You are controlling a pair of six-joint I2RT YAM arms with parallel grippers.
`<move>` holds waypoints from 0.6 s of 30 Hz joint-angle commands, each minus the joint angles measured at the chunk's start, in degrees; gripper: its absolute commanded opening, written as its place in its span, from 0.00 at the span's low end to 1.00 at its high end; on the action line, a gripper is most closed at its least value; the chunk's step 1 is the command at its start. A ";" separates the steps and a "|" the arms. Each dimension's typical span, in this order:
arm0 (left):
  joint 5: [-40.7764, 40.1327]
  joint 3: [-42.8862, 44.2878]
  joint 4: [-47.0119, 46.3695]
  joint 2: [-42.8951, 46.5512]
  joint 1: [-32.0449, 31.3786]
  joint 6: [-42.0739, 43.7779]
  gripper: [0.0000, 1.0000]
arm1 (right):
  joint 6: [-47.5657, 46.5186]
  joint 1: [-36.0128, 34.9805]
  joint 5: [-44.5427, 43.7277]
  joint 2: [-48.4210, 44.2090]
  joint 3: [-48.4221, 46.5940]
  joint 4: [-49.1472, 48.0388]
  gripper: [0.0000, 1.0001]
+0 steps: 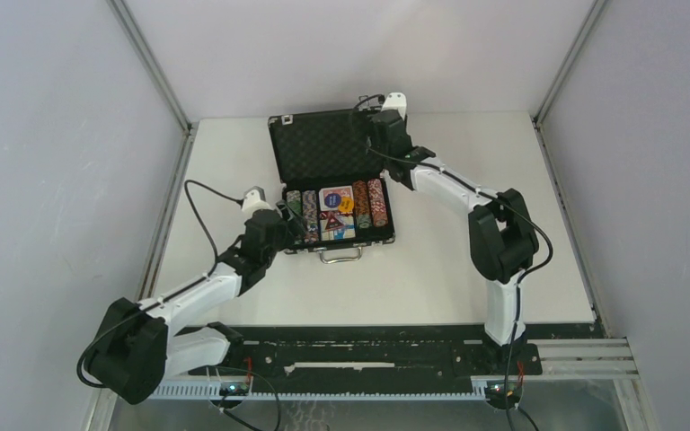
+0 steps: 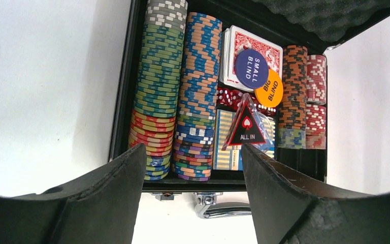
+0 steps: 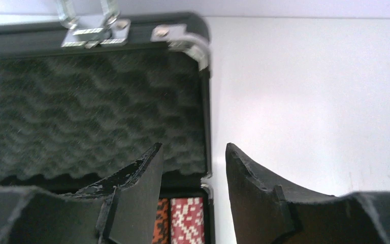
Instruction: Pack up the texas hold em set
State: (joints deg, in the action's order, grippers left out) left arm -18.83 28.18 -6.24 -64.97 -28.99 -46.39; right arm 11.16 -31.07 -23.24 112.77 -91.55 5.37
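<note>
Left gripper (image 2: 193, 150) gapes empty at the open case's (image 1: 341, 244) near-left corner; right gripper (image 3: 194, 147), parted and empty, straddles the lid's (image 3: 81, 101) right edge.

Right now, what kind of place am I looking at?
Most likely a robot lab cell, not a home: a white table walled by plain grey panels on metal posts, with the left arm and right arm bolted to a black rail at its near edge.

Black briefcase (image 1: 276, 162), dimpled dark foam lining (image 3: 81, 107), striped multicoloured chip stacks (image 2: 157, 91) (red-patterned card deck (image 2: 238, 43))
</note>
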 commanded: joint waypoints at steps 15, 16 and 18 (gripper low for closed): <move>2.21 1.91 -2.62 -1.83 0.34 1.99 0.71 | -5.19 4.22 3.75 5.81 -7.74 -7.64 0.38; 2.33 1.92 -2.71 -1.91 0.34 2.01 0.71 | -5.49 4.20 4.07 5.91 -7.62 -7.84 0.36; 2.38 1.94 -2.87 -2.00 0.34 2.01 0.71 | -5.59 4.26 4.34 5.74 -7.22 -8.01 0.26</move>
State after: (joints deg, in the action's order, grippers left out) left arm -17.17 28.18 -6.33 -66.83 -28.95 -45.95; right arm 6.90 -27.03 -20.16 118.52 -96.95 0.89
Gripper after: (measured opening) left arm 0.716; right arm 0.333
